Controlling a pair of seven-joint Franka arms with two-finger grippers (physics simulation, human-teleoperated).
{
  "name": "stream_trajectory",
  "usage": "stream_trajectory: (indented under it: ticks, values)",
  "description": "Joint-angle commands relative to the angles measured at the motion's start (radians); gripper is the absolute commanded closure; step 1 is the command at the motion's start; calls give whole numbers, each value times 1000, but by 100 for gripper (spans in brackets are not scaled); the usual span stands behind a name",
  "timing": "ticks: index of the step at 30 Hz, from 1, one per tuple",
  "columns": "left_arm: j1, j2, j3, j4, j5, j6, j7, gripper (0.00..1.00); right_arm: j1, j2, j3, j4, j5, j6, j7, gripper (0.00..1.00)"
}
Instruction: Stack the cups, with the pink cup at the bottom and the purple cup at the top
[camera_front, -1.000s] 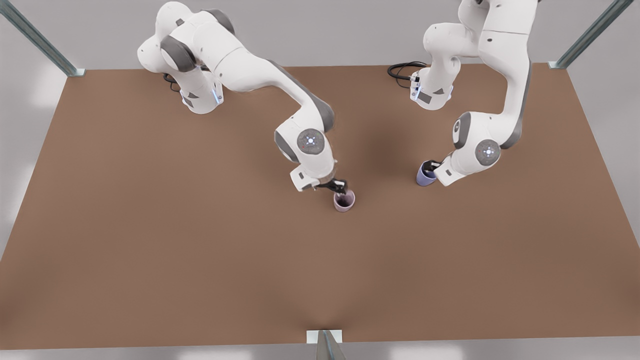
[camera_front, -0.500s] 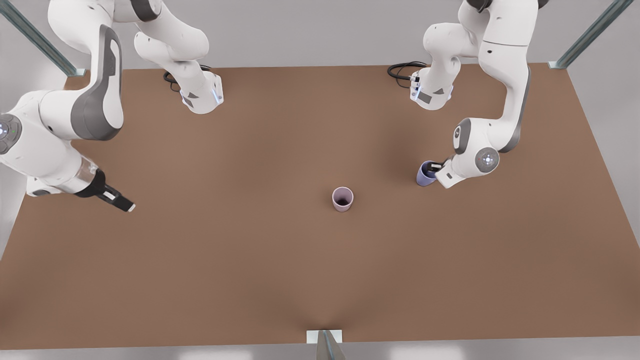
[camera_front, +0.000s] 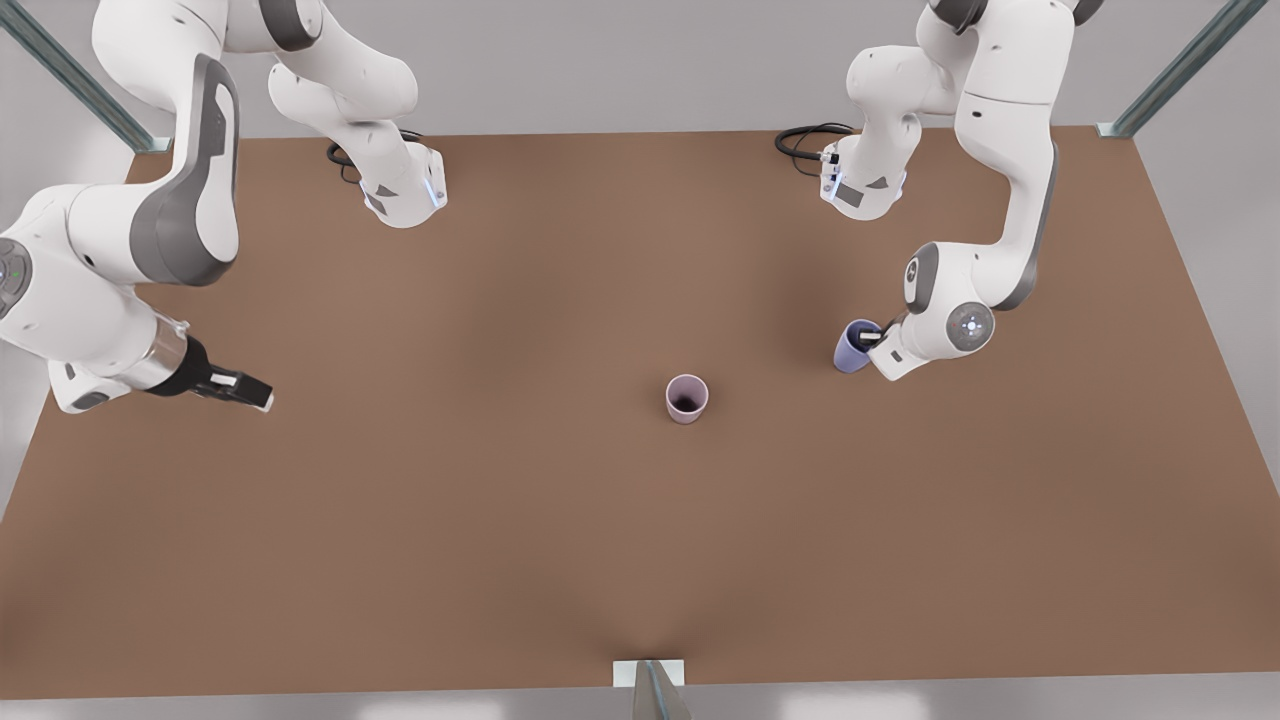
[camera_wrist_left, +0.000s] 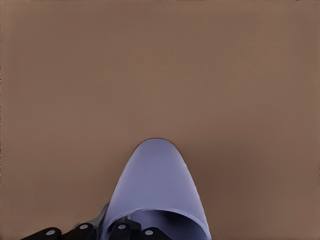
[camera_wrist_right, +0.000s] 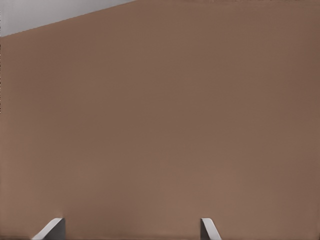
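Left claw clamped on the purple cup, right claw spread over bare tabletop.

The left claw (camera_front: 868, 336) sits at the front view's right, its fingers (camera_wrist_left: 131, 232) pinching the rim wall of the small, matte, bluish-lavender tapered purple cup (camera_front: 853, 346), one finger inside the mouth and one outside; the cup leans tilted, its narrow base pointing away from the claw. The small, matte, mauve-pink tapered pink cup (camera_front: 687, 398) stands upright and open-mouthed on the plain brown tabletop (camera_front: 500, 520), apart from that claw, toward the front view's left and nearer the camera. The right claw (camera_front: 262, 395) hangs at the front view's far left, well apart from both cups, its fingertips (camera_wrist_right: 209, 229) spread wide with nothing between them.
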Motion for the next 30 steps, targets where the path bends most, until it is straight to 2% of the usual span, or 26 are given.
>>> stream_trajectory:
  ticks: [1, 5, 11, 17, 22, 24, 28, 30]
  values:
    - [0, -5, 0, 4, -4, 1, -29, 79, 1, -2, 0, 1, 2, -7, -225, 0]
    - [0, -19, -6, 40, -4, -21, -60, 79, 1, 0, 0, 8, 2, 5, -223, 0]
    - [-64, -8, -37, 296, -4, -285, -233, 79, -2, 3, -1, 31, 0, -3, -225, 0]
    - [-121, 13, -46, 419, -6, -346, -360, 79, 1, -2, 0, 33, -2, -3, -223, 0]
    - [-201, 147, -58, 714, -95, -476, -557, 79, -2, -5, -1, 34, 0, -4, -222, 0]
    - [-204, 196, -112, 803, -138, -476, -676, 79, -2, -6, -7, 59, 0, -6, -223, 0]
    - [-224, 293, -190, 905, -139, -463, -825, 79, -1, -3, -7, 60, 2, -6, -223, 0]
    - [-264, 320, -193, 915, -138, -458, -845, 79, -1, -5, -7, 60, 2, -7, -225, 0]
